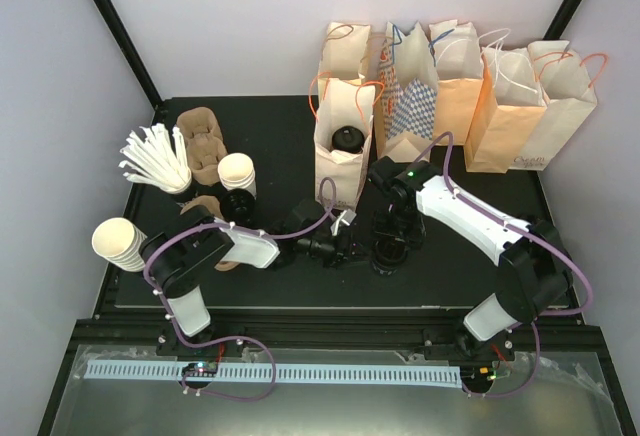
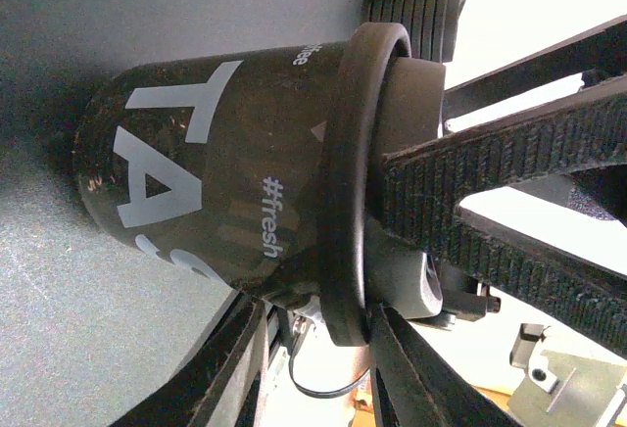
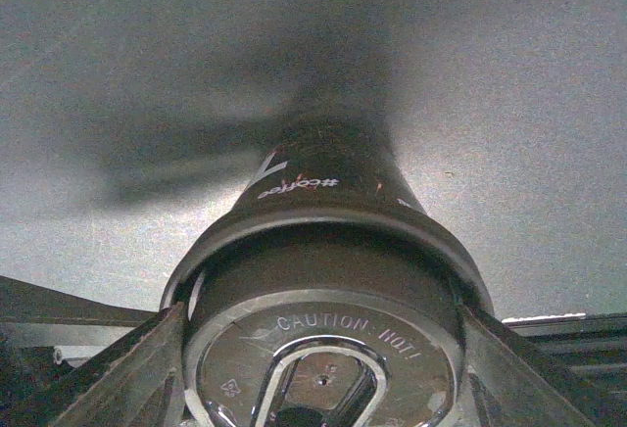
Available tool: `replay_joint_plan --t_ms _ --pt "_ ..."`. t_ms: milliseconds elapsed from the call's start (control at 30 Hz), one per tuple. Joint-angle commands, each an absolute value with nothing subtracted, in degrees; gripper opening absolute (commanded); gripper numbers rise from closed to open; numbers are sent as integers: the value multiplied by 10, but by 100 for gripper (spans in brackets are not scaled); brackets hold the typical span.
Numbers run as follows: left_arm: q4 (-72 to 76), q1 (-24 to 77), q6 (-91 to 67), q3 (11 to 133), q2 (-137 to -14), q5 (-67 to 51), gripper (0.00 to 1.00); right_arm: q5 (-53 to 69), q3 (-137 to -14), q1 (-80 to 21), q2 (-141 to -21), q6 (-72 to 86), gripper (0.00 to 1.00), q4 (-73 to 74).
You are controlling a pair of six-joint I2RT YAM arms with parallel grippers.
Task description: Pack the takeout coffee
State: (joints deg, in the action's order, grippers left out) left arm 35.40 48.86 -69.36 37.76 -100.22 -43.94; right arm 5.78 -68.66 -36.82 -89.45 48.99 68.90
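Note:
The takeout coffee (image 1: 386, 254) is a dark cup with light lettering (image 2: 225, 172) and a black lid (image 3: 323, 349), standing on the black mat between both grippers. My right gripper (image 3: 323, 363) comes from above, its fingers (image 3: 162, 358) pressed on either side of the lid. Its ribbed fingers (image 2: 490, 172) also show in the left wrist view. My left gripper (image 2: 318, 314) reaches in from the left (image 1: 352, 243). Its fingers (image 2: 230, 368) straddle the lid's rim and stand close against it, but contact is not clear.
An open paper bag (image 1: 338, 171) with a black-lidded cup inside stands just behind the grippers. More bags (image 1: 480, 86) line the back. At the left are straws (image 1: 155, 161), cream cup stacks (image 1: 238, 171) (image 1: 120, 241), pulp carriers (image 1: 200, 141) and stacked lids (image 2: 407, 6).

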Motion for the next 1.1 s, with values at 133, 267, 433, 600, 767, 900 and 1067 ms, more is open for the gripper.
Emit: replay_joint_plan --t_ms 133,267,433,600,767,900,1067 --pt "305 493 -678 387 -1041 -439 28 108 -643 -372 -950 487 69 600" --pt "229 492 -656 386 -1042 -427 28 107 -640 -372 -951 487 69 600" --pt "231 492 -670 376 -1065 -436 28 110 -636 -372 -960 485 69 597" --pt "250 492 -683 366 -1087 -448 28 107 -641 -373 -979 481 69 600" --pt "279 492 -700 352 -1102 -456 28 100 -639 -373 -991 484 69 602" --pt "288 492 -704 346 -1115 -461 28 97 -637 -376 -1000 485 69 603" --pt "295 490 -705 342 -1132 -465 28 101 -639 -382 -1013 486 69 599"
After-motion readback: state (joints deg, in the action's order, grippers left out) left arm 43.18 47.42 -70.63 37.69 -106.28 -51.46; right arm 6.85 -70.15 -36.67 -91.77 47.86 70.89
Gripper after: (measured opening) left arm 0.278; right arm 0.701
